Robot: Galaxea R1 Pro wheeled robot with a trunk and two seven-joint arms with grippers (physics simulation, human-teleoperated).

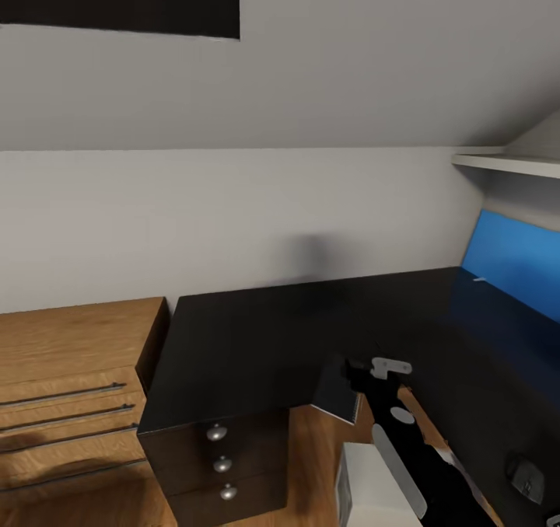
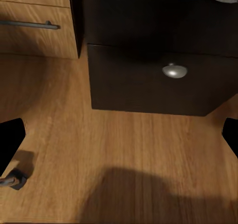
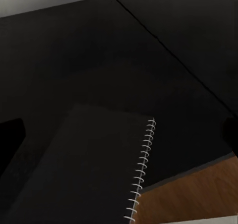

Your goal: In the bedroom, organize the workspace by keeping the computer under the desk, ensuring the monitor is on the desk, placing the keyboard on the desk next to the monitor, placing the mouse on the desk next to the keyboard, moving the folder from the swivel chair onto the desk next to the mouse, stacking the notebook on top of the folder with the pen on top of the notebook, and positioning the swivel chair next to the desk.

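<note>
Closest to the head camera was the black right gripper, right by the thin dark grey notebook with a white wire spine. In the right wrist view its fingers looked spread wide and were not pinching the notebook, which seemed to sit at the inside corner of the long black L-shaped desk. One corner of the notebook hung out over the wooden floor. That could go wrong: I think a small bump from the arm could make it slip off and fall. The upright bright blue monitor was on the desk, well apart at the far right. The small black round mouse sat near the arm and could get knocked. The left gripper hung spread open over the floor near the desk's black drawers with round silver knobs. A light wooden cabinet with long bar handles stood just beside the desk, under plain grey walls, with a light grey box-shaped computer on the floor by the desk.
</note>
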